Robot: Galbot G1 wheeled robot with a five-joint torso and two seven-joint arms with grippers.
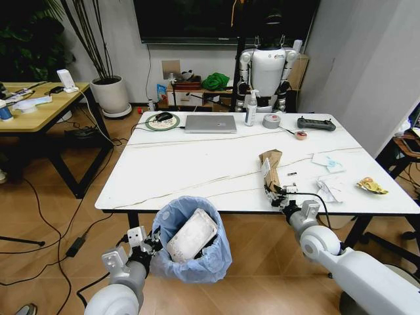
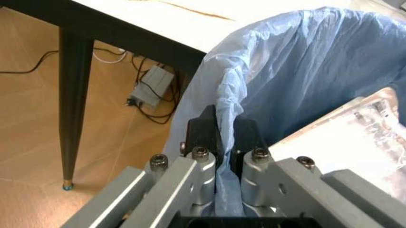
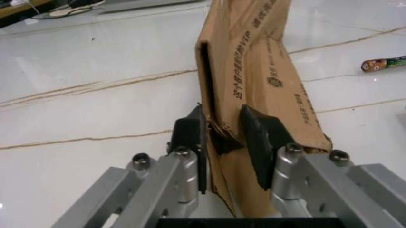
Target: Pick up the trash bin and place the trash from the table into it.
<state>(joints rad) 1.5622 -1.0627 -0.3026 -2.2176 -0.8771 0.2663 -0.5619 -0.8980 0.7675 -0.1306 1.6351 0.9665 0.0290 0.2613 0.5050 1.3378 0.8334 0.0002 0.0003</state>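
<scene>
The trash bin (image 1: pixel 191 243), lined with a crinkly light-blue bag, hangs off the floor just in front of the near edge of the worktop (image 1: pixel 197 170), toward its left half. The left gripper (image 1: pixel 152 245) has its fingers (image 2: pixel 206 130) pinched together on the bag-covered rim, as the left wrist view shows closely. A flat whitish piece of litter (image 1: pixel 191 235) leans inside the bin.

The worktop is white with thin dark veins and a black rim on black legs. Near its front edge lies the torn brown cardboard box (image 1: pixel 270 168), and the right gripper (image 1: pixel 277 193) has its fingers (image 3: pixel 189 135) set narrowly on either side of the box's near end; the right wrist view shows the pads against the cardboard.

To the right of the box lie white papers (image 1: pixel 330 186), a pale wrapper (image 1: pixel 328 163) and a yellow-orange wrapper (image 1: pixel 371 186). Along the far edge stand a grey laptop (image 1: pixel 210 123), a spray bottle (image 1: pixel 251 109), a grey tape roll (image 1: pixel 272 121), a black controller (image 1: pixel 315 123) and a round mat (image 1: pixel 162 121) with a dark object on it.

The floor is tan tile with black cables trailing across it. To the left stands a light-wood desk (image 1: pixel 39 111), with a white planter (image 1: pixel 110 94) behind it. A dark screen (image 1: pixel 197 20) hangs on the back wall, and a white robot (image 1: pixel 266 69) stands beyond the worktop.

The bin's base is hidden by the bag and the left arm. The right side of the worktop is cut off, and print on the box is readable in the right wrist view.
</scene>
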